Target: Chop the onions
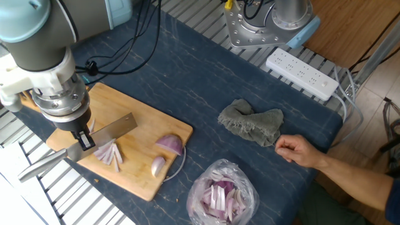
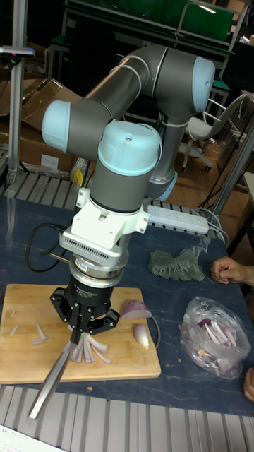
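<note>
On the wooden cutting board [image 1: 140,181] lie several thin onion slivers [image 1: 111,154], a purple onion wedge [image 1: 170,145] and a smaller pale wedge [image 1: 158,166]. My gripper [image 1: 82,139] is shut on a knife [image 1: 106,131], whose blade is held upright just above and to the left of the slivers and whose steel handle [image 1: 39,165] sticks out past the board's left edge. In the tall fixed view the gripper [image 2: 88,327] stands right over the slivers [image 2: 93,350], with the two wedges [image 2: 135,309] to its right and the knife handle [image 2: 49,385] pointing down towards the table's front.
A clear plastic bag [image 1: 222,194] holds cut onion pieces at the front. Behind it lies a grey-green cloth [image 1: 252,124]. A person's hand [image 1: 300,152] rests at the right edge. A white power strip [image 1: 303,74] and a metal mount [image 1: 253,28] sit at the back.
</note>
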Tool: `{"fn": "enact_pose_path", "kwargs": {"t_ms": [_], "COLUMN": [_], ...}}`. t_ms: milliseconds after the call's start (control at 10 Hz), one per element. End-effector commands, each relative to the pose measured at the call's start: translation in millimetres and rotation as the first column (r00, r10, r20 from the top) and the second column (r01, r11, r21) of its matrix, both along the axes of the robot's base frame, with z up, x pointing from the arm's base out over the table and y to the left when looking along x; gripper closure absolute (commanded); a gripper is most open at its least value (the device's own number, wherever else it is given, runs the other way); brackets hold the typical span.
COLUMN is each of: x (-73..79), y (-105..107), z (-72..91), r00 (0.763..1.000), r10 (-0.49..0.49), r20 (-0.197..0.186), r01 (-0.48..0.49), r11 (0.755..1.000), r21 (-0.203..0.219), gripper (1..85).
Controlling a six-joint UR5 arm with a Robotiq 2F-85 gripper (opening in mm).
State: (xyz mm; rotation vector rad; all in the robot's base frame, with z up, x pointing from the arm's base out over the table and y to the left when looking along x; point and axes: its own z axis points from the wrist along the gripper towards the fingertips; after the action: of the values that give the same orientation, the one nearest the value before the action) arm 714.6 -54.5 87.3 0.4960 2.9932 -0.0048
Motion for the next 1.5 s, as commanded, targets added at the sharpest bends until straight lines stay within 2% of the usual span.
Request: {"fn": "enact_pose_path", "kwargs": {"t_ms": [0,200,500,700,800,900,1000,1100,1200,1400], "x": [1.9,3.4,13.6,27.2,33.2,30.5,24.3,15.1,4.2,-10.7], "y": [0,1,1,-4,-5,-3,-5,-1,7,1], "z": [-3.4,-7.3,-18.6,-31.6,-33.3,-25.0,-8.7,17.4,48.3,69.3], "r00": [1.000,1.000,0.997,0.990,0.985,0.984,0.982,0.983,0.982,0.977], "r10": [0.003,0.011,0.043,0.089,0.111,0.131,0.157,0.168,0.176,0.209], "r20": [0.012,0.024,0.065,0.107,0.128,0.122,0.102,0.077,0.069,0.044], "r01": [-0.003,-0.011,-0.044,-0.088,-0.109,-0.129,-0.154,-0.166,-0.175,-0.209], "r11": [1.000,1.000,0.999,0.996,0.994,0.991,0.987,0.985,0.984,0.978], "r21": [0.009,0.011,0.014,-0.014,-0.022,-0.025,-0.039,-0.037,-0.020,-0.015], "gripper": [84.7,84.7,84.7,84.7,84.7,84.7,84.7,84.7,84.7,84.7]}}
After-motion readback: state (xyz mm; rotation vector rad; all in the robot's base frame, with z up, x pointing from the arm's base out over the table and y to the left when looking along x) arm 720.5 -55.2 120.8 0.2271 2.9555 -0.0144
